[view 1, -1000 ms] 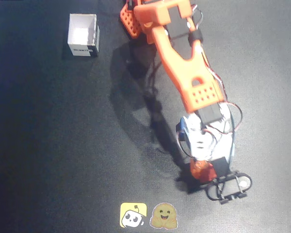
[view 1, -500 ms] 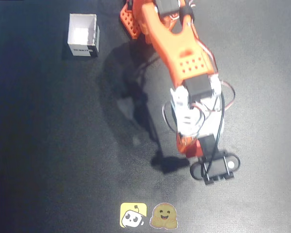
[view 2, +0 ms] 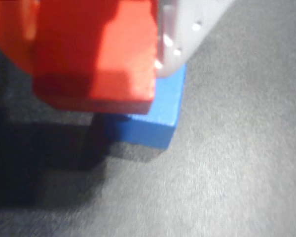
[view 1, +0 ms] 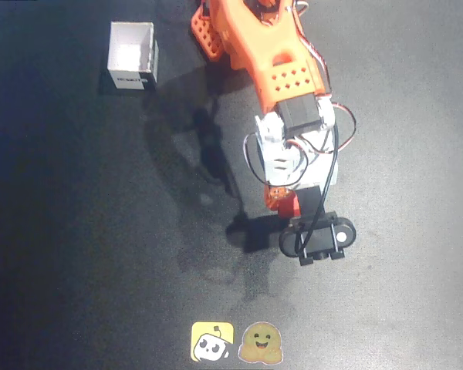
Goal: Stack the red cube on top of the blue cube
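- Near edge of the black table [view 1: 77, 254], overhead view: two small stickers, a yellow one [view 1: 211, 341] and a tan smiling one [view 1: 261, 343], lie side by side, touching or nearly so.
- Farther in, right of centre in the overhead view: the wrist camera mount [view 1: 317, 237], black, is the nearest part of the arm; its shadow lies on the table just to its left.
- Just beyond the mount: the gripper [view 1: 284, 202] points down at the table, and a small patch of the red cube [view 1: 283, 203] shows under the white wrist housing.
- Wrist view: the red cube [view 2: 96, 52] sits between an orange finger [view 2: 7, 34] on the left and a pale grey finger [view 2: 187, 29] on the right; the gripper [view 2: 96, 19] is closed narrowly on it, holding it.
- Wrist view: the blue cube [view 2: 158, 116] rests on the table directly beneath the red cube, which overlaps most of its top. Whether the two cubes touch cannot be told.
- Beyond, overhead view: the orange arm [view 1: 274, 65] runs from the wrist to its base at the far edge.
- Far left: a white open-topped box [view 1: 133, 55] stands upright, well apart from the arm and cubes.
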Controlling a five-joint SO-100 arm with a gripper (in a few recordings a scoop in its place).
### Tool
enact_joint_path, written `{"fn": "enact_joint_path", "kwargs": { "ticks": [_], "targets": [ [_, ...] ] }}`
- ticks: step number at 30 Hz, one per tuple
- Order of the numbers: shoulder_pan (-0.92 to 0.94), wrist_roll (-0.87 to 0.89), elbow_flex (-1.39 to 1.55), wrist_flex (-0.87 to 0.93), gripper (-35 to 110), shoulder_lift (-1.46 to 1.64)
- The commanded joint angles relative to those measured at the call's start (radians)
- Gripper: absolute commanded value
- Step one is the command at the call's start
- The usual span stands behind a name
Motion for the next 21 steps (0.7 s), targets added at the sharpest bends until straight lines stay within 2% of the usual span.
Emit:
{"fn": "enact_joint_path", "kwargs": {
  "ticks": [1,12,21],
  "targets": [
    [-0.021,0.012,0.034,-0.032,0,0.075],
    [-0.075,0.040,0.074,-0.060,0,0.095],
    [-0.075,0.040,0.193,-0.179,0,0.123]
  ]
}}
